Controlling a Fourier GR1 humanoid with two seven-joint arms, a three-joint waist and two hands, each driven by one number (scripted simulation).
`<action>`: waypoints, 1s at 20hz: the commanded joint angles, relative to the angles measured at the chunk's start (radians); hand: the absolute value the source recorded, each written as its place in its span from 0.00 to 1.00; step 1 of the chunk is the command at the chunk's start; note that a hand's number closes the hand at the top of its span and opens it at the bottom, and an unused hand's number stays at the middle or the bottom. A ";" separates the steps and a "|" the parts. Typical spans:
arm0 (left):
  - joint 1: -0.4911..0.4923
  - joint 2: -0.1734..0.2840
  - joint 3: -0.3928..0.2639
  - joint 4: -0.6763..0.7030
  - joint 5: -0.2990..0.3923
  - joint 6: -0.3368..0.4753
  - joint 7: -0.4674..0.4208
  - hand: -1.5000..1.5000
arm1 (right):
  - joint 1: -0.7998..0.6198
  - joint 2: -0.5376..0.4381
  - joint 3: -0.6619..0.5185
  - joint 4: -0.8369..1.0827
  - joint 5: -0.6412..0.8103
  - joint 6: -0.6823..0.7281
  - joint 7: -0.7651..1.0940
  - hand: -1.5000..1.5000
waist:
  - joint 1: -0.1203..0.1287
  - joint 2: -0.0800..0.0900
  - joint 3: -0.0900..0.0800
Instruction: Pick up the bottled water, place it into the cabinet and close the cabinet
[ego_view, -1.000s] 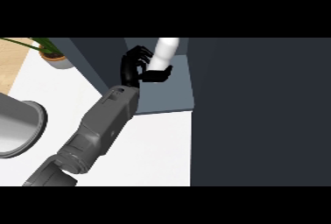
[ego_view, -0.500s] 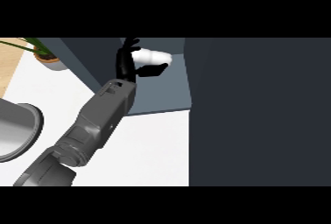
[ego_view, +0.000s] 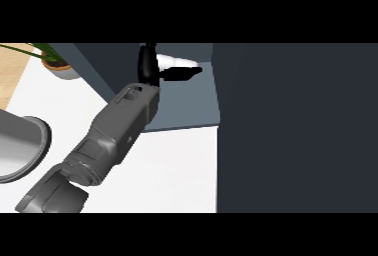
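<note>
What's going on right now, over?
Left hand inside cabinet, open, bottled water released. Right hand out of sight. Cabinet door open; nothing blocking.

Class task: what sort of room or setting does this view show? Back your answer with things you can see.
Probably a kitchen: a white counter top, a dark blue-grey cabinet, a grey metal sink basin and a potted green plant.

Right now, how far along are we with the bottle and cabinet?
Pickup is done: the left hand is open and has let go of the bottle inside the open cabinet. Still left: withdraw the arm and close the cabinet door.
</note>
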 joint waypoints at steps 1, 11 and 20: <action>-0.005 0.006 0.050 -0.049 0.040 -0.098 -0.062 0.00 | 0.043 -0.005 0.000 -0.071 -0.068 0.012 0.022 0.00 | 0.008 -0.006 -0.001; 0.020 -0.046 0.050 -0.129 0.060 -0.192 -0.063 0.00 | 0.048 0.016 0.060 -0.129 -0.043 -0.026 0.101 0.00 | 0.056 -0.029 0.001; 0.227 -0.046 -0.076 -0.356 0.111 -0.196 -0.067 0.00 | 0.038 0.017 0.064 -0.136 -0.046 -0.051 0.133 0.00 | 0.071 -0.036 0.001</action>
